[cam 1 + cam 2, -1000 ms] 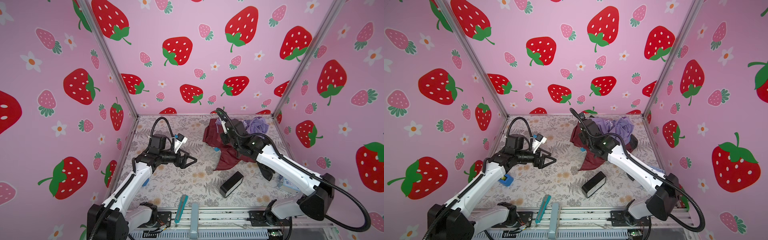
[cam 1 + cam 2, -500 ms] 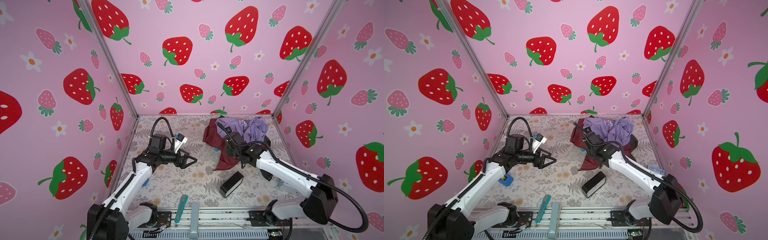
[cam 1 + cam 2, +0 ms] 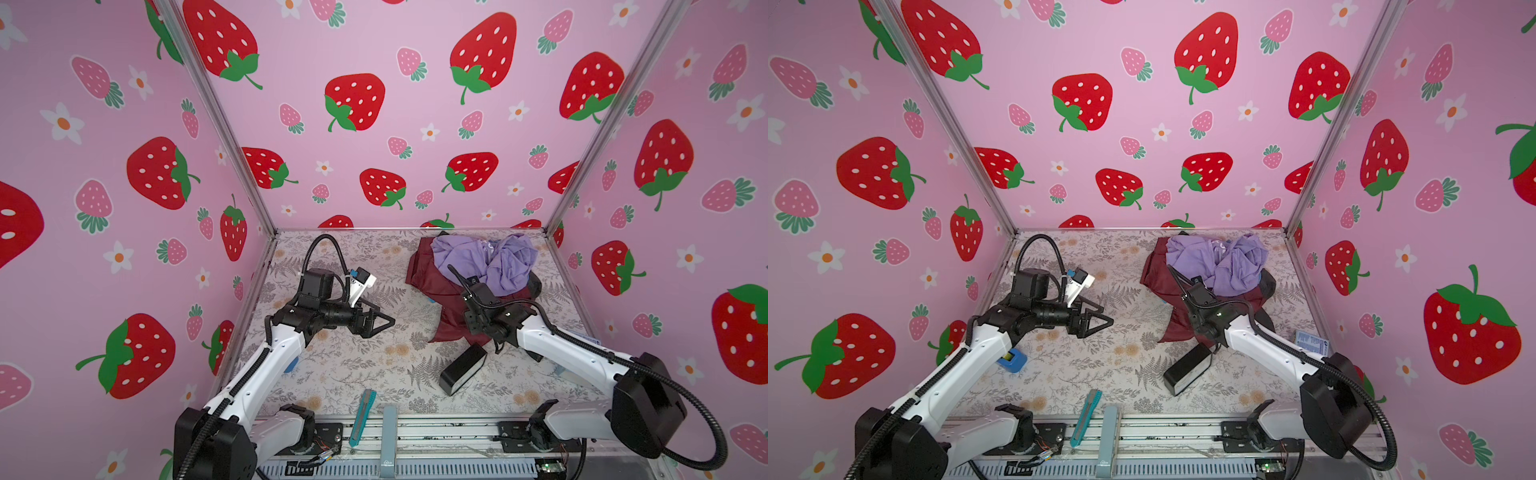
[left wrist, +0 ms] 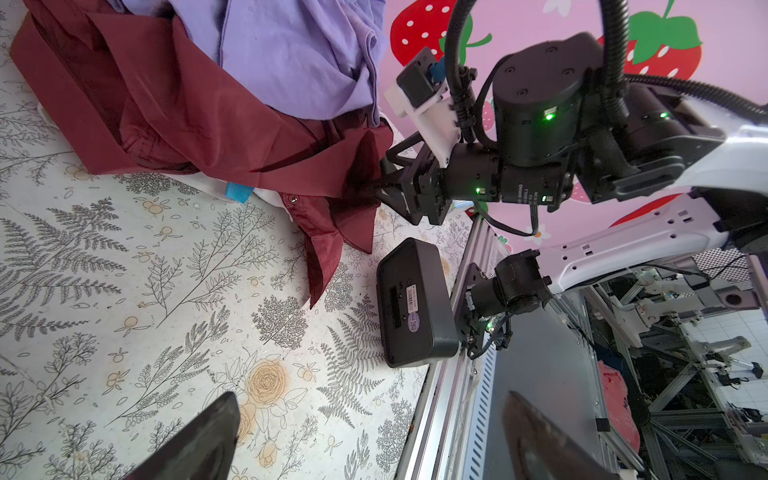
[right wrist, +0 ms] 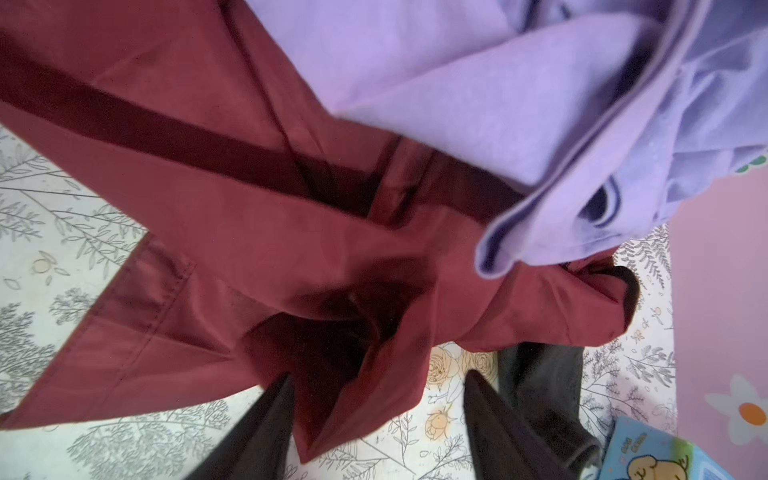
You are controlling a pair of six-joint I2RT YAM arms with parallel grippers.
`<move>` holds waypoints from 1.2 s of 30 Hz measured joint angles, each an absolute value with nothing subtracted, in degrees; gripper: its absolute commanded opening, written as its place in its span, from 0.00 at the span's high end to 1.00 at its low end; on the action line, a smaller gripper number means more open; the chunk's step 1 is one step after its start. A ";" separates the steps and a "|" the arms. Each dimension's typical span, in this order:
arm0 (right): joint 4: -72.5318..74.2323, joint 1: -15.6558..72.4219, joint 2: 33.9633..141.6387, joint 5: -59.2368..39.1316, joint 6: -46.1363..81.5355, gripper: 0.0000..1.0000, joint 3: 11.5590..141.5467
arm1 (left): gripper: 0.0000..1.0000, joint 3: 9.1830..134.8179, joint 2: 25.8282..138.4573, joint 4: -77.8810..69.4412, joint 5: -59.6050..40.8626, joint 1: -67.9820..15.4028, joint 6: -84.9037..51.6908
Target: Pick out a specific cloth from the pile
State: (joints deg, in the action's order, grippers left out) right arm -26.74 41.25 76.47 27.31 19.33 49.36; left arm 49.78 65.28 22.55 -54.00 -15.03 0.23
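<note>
Pink strawberry walls on three sides, a grey fern-and-flower mat (image 3: 340,365) for a floor. I'll take the black box (image 3: 462,369) as my marker, lying on the mat toward the front rail.

Behind the box, against the back wall, sits the pile (image 3: 478,274). The lavender garment (image 3: 494,262) is heaped on top, and the maroon cloth (image 3: 428,274) spreads out from under it, one flap trailing down toward the box. In the left wrist view I see that flap's (image 4: 328,241) point ending just beside the box (image 4: 411,303); a bit of blue fabric (image 4: 239,192) and some white peek out under the maroon edge.

My right gripper (image 5: 374,411) is just behind the box, low at the maroon flap. In its own camera the two dark fingers (image 5: 257,432) stand well apart, with a fold of the cloth (image 5: 249,232) hanging between them; neither finger pinches it. From the left wrist view the gripper's tip (image 4: 376,191) is up against the fabric.

My left gripper (image 3: 380,322) is well to the left of the box, above bare mat, fingers spread and empty (image 4: 365,440).

A teal utility knife (image 3: 362,415) lies at the front rail left of the box, and a blue object (image 3: 1012,360) shows under the left arm.
</note>
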 measured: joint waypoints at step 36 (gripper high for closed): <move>-2.68 22.22 76.95 4.38 13.43 0.01 36.97 | 0.01 49.78 66.72 22.55 -54.00 -15.03 0.23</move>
State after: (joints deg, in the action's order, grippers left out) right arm -2.68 22.22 76.95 4.38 13.43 36.97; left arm 49.78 66.72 22.55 -54.00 -15.03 0.23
